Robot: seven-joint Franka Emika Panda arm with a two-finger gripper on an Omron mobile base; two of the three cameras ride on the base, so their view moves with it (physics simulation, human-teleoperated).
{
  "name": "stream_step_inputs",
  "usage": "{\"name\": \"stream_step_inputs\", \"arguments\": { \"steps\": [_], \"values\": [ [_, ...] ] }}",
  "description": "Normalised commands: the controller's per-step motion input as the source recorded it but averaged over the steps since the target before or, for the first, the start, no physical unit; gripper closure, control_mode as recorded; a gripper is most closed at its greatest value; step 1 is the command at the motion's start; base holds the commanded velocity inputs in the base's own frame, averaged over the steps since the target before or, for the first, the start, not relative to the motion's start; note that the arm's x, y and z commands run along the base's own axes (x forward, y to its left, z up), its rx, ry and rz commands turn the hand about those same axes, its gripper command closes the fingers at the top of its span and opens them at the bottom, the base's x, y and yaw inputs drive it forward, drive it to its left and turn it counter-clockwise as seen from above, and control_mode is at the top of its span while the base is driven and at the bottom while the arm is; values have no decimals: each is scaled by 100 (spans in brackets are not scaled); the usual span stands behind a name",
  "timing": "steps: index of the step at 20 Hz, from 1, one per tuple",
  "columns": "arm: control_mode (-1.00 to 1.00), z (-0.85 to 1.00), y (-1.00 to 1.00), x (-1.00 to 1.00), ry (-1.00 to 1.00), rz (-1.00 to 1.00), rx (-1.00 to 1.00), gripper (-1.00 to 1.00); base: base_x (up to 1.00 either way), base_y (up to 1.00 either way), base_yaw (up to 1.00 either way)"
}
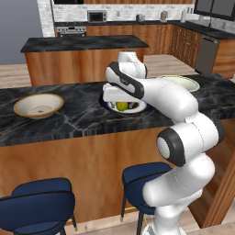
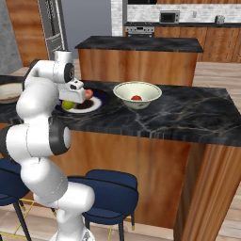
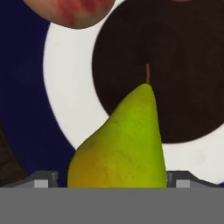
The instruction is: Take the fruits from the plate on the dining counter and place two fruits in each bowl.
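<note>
- Fruits on plate (image 1: 137, 108): yellow-green pear (image 3: 120, 144) lies straight ahead of the pincer (image 3: 112, 178), stem pointing away from it, across the plate's white ring and dark centre.
- Pincer sits low over the plate on the dining counter (image 1: 78, 117); one finger tip (image 3: 41, 179) on each side of the pear's broad end, close against it. Cannot tell whether they are pressing on the fruit or just beside it.
- Pinkish-red fruit (image 3: 72, 12) beyond the pincer, up and to the left in the hand view, over the plate's navy rim.
- Right base view: pear (image 2: 68, 104) shows just under the hand, a pinkish fruit (image 2: 88, 94) just beyond it.
- Pale bowl (image 2: 137, 94), near the plate on the pincer's right side, holds a red-orange fruit (image 2: 136, 98).
- Tan bowl (image 1: 38, 105) well apart on the pincer's left side, on the same counter.
- Blue stools (image 1: 36, 206) stand below the counter front.
</note>
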Motion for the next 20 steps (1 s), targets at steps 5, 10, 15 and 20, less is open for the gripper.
{"name": "stream_step_inputs", "arguments": {
  "steps": [5,10,15,20],
  "values": [
    [-100,0,0,0,0,0,0,100,0,0,0],
    [-100,22,-5,-13,-6,0,0,100,0,0,0],
    [-100,94,-14,-17,-11,0,1,100,0,0,0],
    [-100,93,-46,-5,-14,0,1,100,0,0,0]
  ]
}}
